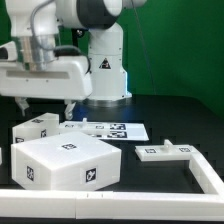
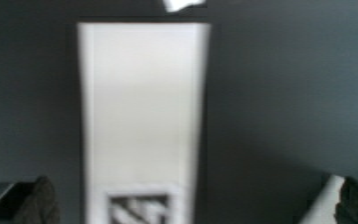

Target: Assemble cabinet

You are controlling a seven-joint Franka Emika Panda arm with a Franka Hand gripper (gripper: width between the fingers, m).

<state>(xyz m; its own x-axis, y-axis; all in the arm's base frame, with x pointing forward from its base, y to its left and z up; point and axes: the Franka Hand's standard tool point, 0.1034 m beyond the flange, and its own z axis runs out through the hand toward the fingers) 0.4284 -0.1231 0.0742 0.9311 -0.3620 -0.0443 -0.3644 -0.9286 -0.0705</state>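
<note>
Hovering empty with jaws spread above a white panel (image 2: 144, 110), the arm (image 1: 50, 70) appears early in assembly: shell (image 1: 65, 165), block (image 1: 38, 128) and flat piece (image 1: 165, 152) lie unjoined on the tabletop (image 1: 180, 115).

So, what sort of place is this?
Probably a robotics lab bench: a glossy white robot arm at a black table, a flat white marker board and tagged white matte plastic cabinet blocks.

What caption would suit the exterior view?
Robot arm holds open fingers above white tagged cabinet parts on a black table.

Blurred cabinet panel (image 2: 144, 110); edge-cropped tag (image 2: 140, 208)
</note>
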